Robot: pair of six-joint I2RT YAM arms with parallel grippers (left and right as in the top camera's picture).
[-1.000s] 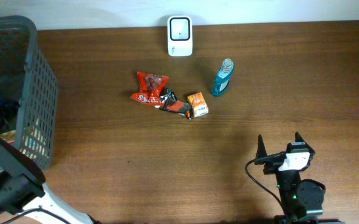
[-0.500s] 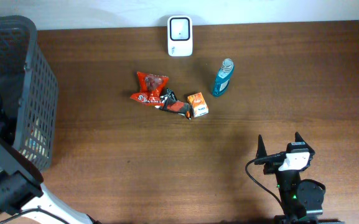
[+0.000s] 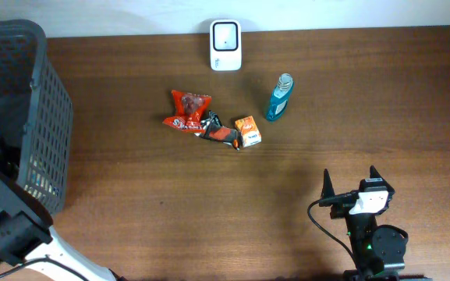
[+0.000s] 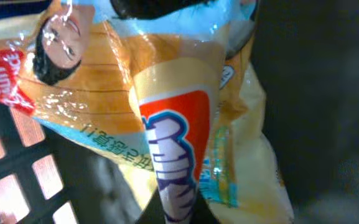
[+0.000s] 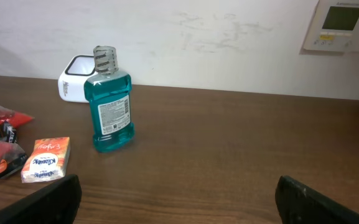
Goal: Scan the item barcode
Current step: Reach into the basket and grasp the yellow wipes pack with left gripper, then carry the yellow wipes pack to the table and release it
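Note:
The left wrist view is filled by a yellow and orange snack bag [image 4: 167, 99] lying inside the dark basket [image 3: 30, 101]. My left gripper [image 4: 178, 218] is shut on a raised fold of this bag at the bottom edge of that view. No barcode shows on the bag. From overhead the left arm [image 3: 6, 226] reaches into the basket, which hides its fingers. The white scanner [image 3: 225, 45] stands at the table's far edge, also in the right wrist view as a white scanner [image 5: 73, 78]. My right gripper [image 3: 352, 183] rests open near the front right, with nothing between its fingers [image 5: 55, 199].
A blue mouthwash bottle [image 3: 279, 97] stands mid-table, with an orange tissue pack [image 3: 247, 130], a black and orange wrapper [image 3: 218, 133] and a red packet [image 3: 187, 111] to its left. A wall panel [image 5: 344, 25] hangs behind the table.
My left gripper has closed from wide open onto the fold of the snack bag. The left arm shifted slightly at the basket. The right arm has not moved.

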